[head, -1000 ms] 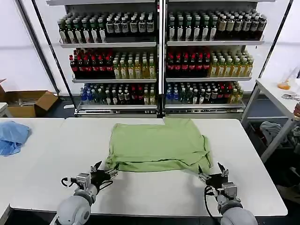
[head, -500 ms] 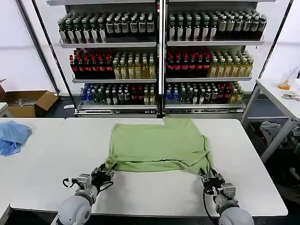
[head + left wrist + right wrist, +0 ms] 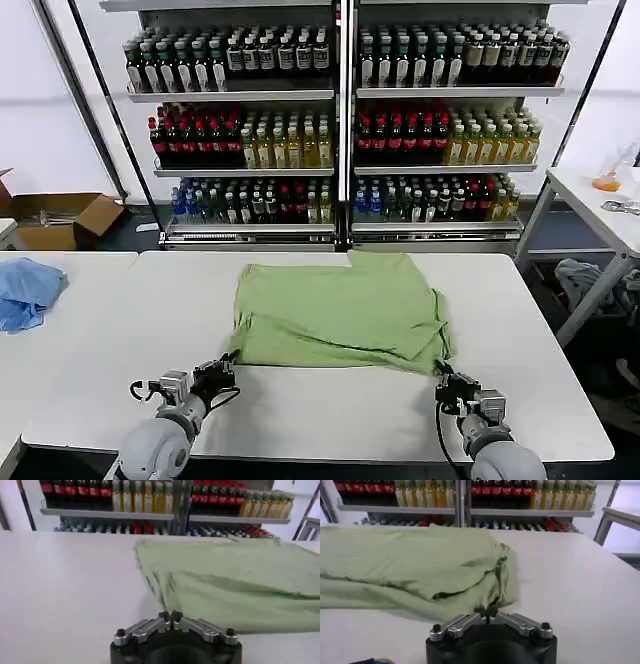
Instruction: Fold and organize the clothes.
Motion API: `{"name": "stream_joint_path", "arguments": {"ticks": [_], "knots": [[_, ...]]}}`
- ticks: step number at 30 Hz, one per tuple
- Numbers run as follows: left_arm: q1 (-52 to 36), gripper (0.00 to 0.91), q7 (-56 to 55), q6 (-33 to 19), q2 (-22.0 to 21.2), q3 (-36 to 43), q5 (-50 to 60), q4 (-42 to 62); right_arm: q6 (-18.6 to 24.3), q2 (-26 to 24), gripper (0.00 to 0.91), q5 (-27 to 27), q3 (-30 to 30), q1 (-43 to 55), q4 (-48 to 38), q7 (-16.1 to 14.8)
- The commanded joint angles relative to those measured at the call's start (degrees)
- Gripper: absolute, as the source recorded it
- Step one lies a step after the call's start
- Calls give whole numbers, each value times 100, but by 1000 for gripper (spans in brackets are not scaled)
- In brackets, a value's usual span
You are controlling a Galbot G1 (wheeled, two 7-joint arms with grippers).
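The shirt [image 3: 338, 312] lies flat on the white table [image 3: 530, 330], roughly at the middle of its width, its far hem close to the far edge and its near hem short of the near edge. It is folded into a rough rectangle, with layered folds along the near hem and a bunched corner at the near right.

The left gripper [image 3: 224, 368] sits low over the table by the near edge, at the shirt's near-left corner. In the left wrist view the left gripper [image 3: 170, 616] has its fingertips pressed together right at the cloth's edge; whether any fabric is pinched between them cannot be told.

The right gripper [image 3: 444, 374] sits by the near edge at the shirt's near-right corner. In the right wrist view the right gripper [image 3: 487, 612] also has its tips closed against each other, just at the bunched hem; contact with the cloth cannot be confirmed.

A blue cloth [image 3: 26, 291] lies on the adjoining table, well apart to the left. Bottle shelves [image 3: 340, 120] stand behind the table.
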Motion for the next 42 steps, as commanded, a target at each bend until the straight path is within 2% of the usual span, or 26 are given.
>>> {"name": "stream_joint_path", "arguments": {"ticks": [1,9,17,27,28,29,30,31,33,38,40,42], "knots": [[74,20,6,3,2,-1,-84,-95,20,-120,0,49,94,-112,175,5],[882,20,11,75,68,-142,-83,-1010,-59,-325,0,65,390,-819,815,0],[1784,30,46,77,83,-290,209,-1733,-76,-386,0,-287,788,-2029,1681,-54],[2284,20,62,130,266,-509,381,-2082,-97,-386,0,-748,1129,-2821,1911,-62],[2319,20,62,137,296,-538,389,-2085,-114,-375,433,-781,1150,-2882,1924,-70],[2332,40,63,141,309,-549,397,-2082,-126,-364,907,-799,1154,-2901,1932,-82],[2344,766,64,153,331,-569,405,-2079,-163,-343,907,-853,1150,-2926,1942,-102],[2349,907,88,172,351,-589,417,-2074,-252,-309,907,-944,1142,-2930,1950,-117],[2349,907,99,242,365,-612,430,-2092,-268,-258,907,-1062,1119,-2924,1965,-134],[2292,907,70,329,431,-818,474,-2265,67,-223,907,-1226,1281,-2702,2023,-121],[2180,907,-7,299,484,-961,424,-2264,314,-275,907,-1161,1342,-2443,2028,-36],[1968,907,-192,166,525,-982,276,-2147,343,-331,907,-953,1346,-2111,2017,45]]}}
